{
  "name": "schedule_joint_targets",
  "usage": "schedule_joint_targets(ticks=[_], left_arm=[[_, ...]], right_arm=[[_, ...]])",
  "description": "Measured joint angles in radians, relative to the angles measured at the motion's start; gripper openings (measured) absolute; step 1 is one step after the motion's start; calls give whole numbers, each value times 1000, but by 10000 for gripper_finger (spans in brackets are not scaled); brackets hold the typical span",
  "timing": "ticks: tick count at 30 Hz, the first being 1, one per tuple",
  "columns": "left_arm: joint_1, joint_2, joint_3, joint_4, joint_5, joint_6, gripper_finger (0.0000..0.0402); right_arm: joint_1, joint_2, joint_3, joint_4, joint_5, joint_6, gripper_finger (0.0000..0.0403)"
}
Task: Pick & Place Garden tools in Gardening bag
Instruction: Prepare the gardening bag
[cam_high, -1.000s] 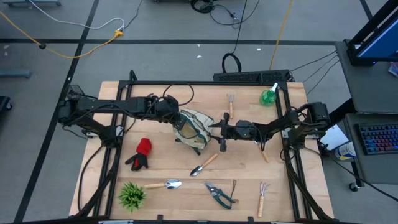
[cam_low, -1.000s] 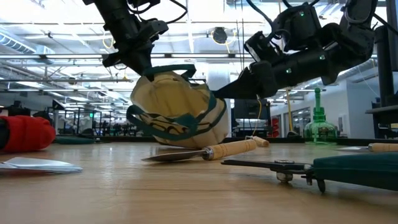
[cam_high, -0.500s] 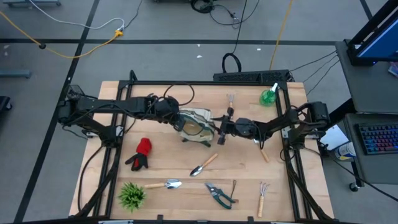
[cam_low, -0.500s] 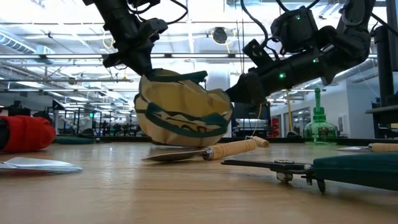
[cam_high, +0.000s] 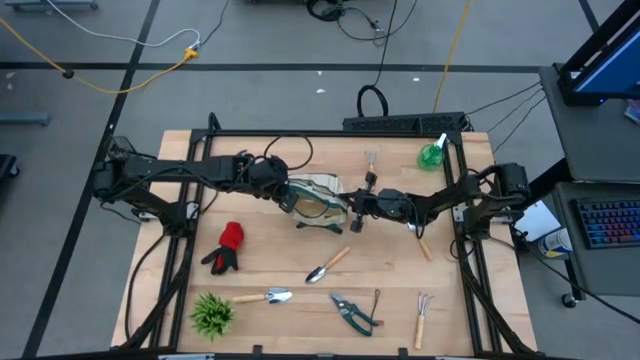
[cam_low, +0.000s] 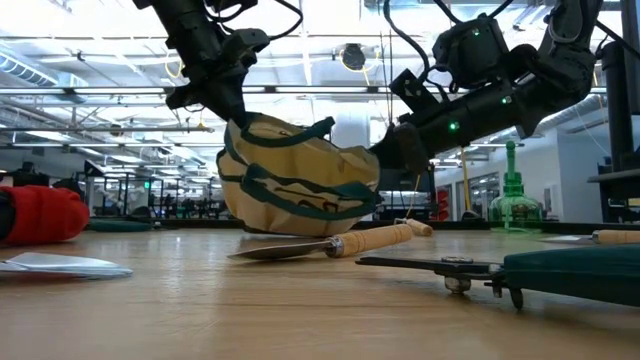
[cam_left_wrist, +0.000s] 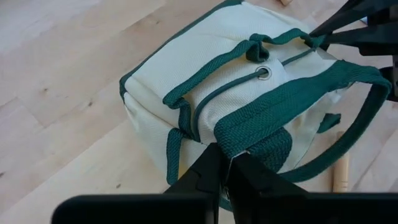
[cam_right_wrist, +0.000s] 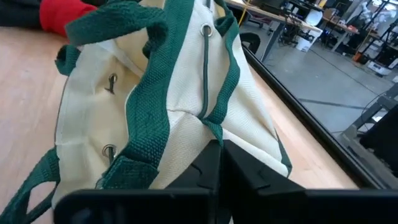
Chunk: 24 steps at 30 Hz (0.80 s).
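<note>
The cream canvas gardening bag with green trim (cam_high: 318, 200) is at the table's middle, between my two grippers; it also shows in the low view (cam_low: 300, 180). My left gripper (cam_high: 284, 191) is shut on its left end and my right gripper (cam_high: 351, 211) on its right end. On the table lie a wooden-handled trowel (cam_high: 328, 265), a second trowel (cam_high: 262, 297), green pruners (cam_high: 352, 312), two small forks (cam_high: 371, 165) (cam_high: 422, 318), a red-and-black glove (cam_high: 228, 247) and a green spray bottle (cam_high: 432, 154). My left gripper pinches a green webbing strap (cam_left_wrist: 244, 134) at the bag's left end between its two fingers. It comes slanting down from the table's left. The bag's underside (cam_low: 290, 228) looks to be down on the table. My right gripper pinches the bag's right end where a green trim strip meets the cream cloth (cam_right_wrist: 210, 127). It comes about level from the table's right. How many layers it has, I cannot tell.
A spiky green tuft plant (cam_high: 211, 314) stands at the near left corner. Another wooden-handled tool (cam_high: 424, 246) lies under my right arm. A black metal frame (cam_high: 330, 133) runs along the table's far edge and sides. There is bare wood in front of the bag.
My right gripper has gone toward the far edge, holding the bag's right end. The bag has turned and straightened a little: its sagging near part has been drawn up and back, so its side now faces the near edge. My left gripper has kept its hold.
</note>
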Motion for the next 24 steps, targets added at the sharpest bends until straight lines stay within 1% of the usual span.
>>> schedule_joint_targets(ticks=[2, 5, 7, 9, 12, 14, 16, 18, 20, 24], left_arm=[[0, 0, 0, 0, 20, 5, 19], [0, 0, 0, 0, 61, 30, 7], [0, 0, 0, 0, 87, 32, 7], [0, 0, 0, 0, 111, 35, 16], [0, 0, 0, 0, 136, 43, 25], [0, 0, 0, 0, 156, 61, 22], [0, 0, 0, 0, 180, 74, 13], [4, 0, 0, 0, 207, 85, 6], [12, 0, 0, 0, 239, 90, 7], [33, 0, 0, 0, 285, 107, 23]], right_arm=[[0, -2, 0, 4, -2, 59, 6], [0, -24, 0, -2, -6, 191, 3], [-4, -43, 0, -19, -42, 275, 3], [-14, -72, 0, -41, -128, 346, 3], [-42, -127, -1, -48, -333, 441, 3], [-63, -159, -1, -57, -443, 505, 3], [-80, -185, 0, -64, -517, 559, 3], [-96, -202, 0, -93, -552, 619, 3], [-105, -208, 0, -139, -562, 681, 3], [-102, -208, 0, -209, -578, 791, 5]])
